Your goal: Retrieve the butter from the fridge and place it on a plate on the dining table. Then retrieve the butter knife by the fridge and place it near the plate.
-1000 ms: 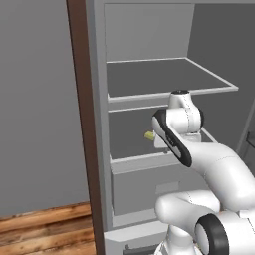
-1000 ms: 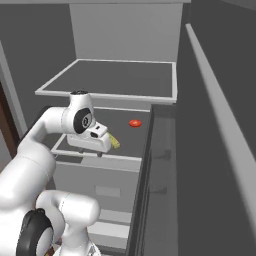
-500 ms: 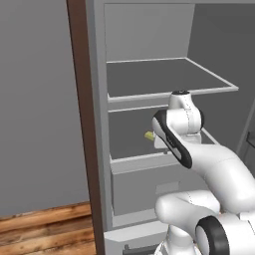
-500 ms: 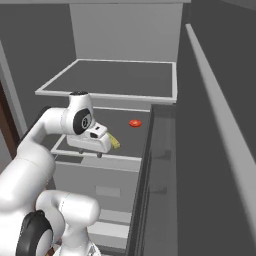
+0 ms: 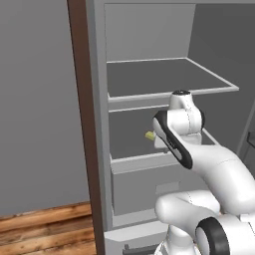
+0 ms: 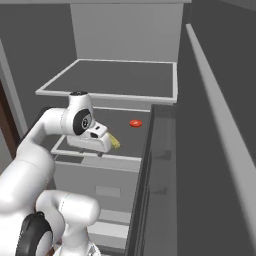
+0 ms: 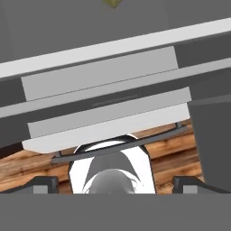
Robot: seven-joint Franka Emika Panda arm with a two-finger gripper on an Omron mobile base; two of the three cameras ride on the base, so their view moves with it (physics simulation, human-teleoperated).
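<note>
Butter just past the end effector, on the middle shelf of the open light-grey fridge (image 5: 149, 79).

The small pale-yellow rectangular stick of butter (image 6: 115, 142) lies on the grey shelf just beyond the white arm's end effector (image 6: 98, 141), its long axis slanting away from the wrist, apparently toward the shelf's back. The jaws stand released, wide apart, nothing held. A small red round thing (image 6: 135, 123) sits farther back.

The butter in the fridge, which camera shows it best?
The right base view: the butter shows as a pale-yellow stick on the shelf, partly behind the hand. The left base view shows only its end; the hand view catches a sliver at its top edge.
</note>
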